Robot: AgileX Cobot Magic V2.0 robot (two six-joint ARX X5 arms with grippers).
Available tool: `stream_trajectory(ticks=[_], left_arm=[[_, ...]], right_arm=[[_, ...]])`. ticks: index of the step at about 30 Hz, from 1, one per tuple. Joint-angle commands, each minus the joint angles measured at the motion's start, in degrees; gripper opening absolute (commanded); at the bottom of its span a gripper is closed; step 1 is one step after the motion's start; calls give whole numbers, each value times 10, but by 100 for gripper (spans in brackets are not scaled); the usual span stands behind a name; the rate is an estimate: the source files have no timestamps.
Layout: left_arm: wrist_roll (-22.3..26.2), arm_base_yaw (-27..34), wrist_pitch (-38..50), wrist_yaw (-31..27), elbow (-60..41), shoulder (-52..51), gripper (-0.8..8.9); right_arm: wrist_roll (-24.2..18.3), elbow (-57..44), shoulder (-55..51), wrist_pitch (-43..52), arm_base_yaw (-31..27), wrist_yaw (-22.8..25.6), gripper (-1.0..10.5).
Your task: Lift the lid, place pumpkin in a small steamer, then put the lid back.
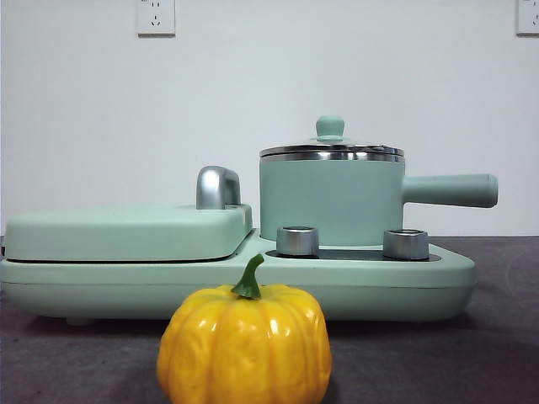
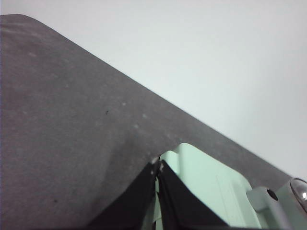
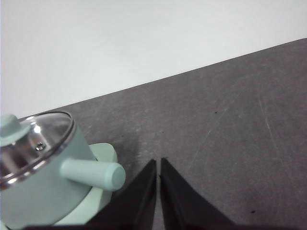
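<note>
A glossy yellow-orange pumpkin (image 1: 244, 345) with a green stem sits on the dark table at the very front. Behind it, the small steamer (image 1: 330, 200), a mint-green pot with a long side handle (image 1: 450, 190), stands on the right half of the cooker base. The glass lid (image 1: 331, 149) with its mint knob rests on the pot, and also shows in the right wrist view (image 3: 36, 139). My right gripper (image 3: 158, 162) hangs shut above the table beside the steamer's handle (image 3: 93, 173). My left gripper (image 2: 157, 166) is shut over the corner of the flat griddle cover (image 2: 208, 184). Neither holds anything.
The mint-green cooker base (image 1: 236, 286) spans most of the table's width. Its left half carries a flat griddle cover (image 1: 126, 231) with a chrome handle (image 1: 217, 187). Two steel knobs (image 1: 297, 240) stand in front of the pot. A white wall with sockets (image 1: 156, 17) lies behind.
</note>
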Motion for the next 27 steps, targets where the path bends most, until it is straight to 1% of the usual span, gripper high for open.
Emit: stream_trajectory(ticks=[1, 7, 10, 12, 18, 20, 24, 27], left_arm=[[46, 0, -25, 1, 51, 24, 11], [119, 0, -70, 1, 144, 95, 11], [150, 0, -72, 1, 179, 130, 11], [161, 0, -73, 1, 199, 155, 11], [186, 0, -82, 1, 250, 242, 11], [202, 0, -90, 7, 268, 273, 10], [220, -3, -108, 38, 300, 330, 10], [246, -9, -123, 76, 319, 372, 10]], right_arm=[[1, 44, 28, -12, -1, -4, 11], [-48, 119, 98, -22, -1, -9, 11], [-57, 157, 135, -29, -1, -9, 11], [-60, 181, 162, -32, -1, -9, 11], [-106, 250, 254, -37, -1, -55, 11], [-122, 271, 287, -43, -1, -73, 11], [-143, 303, 354, -61, -1, -101, 11], [-169, 318, 398, -73, 0, -128, 11]])
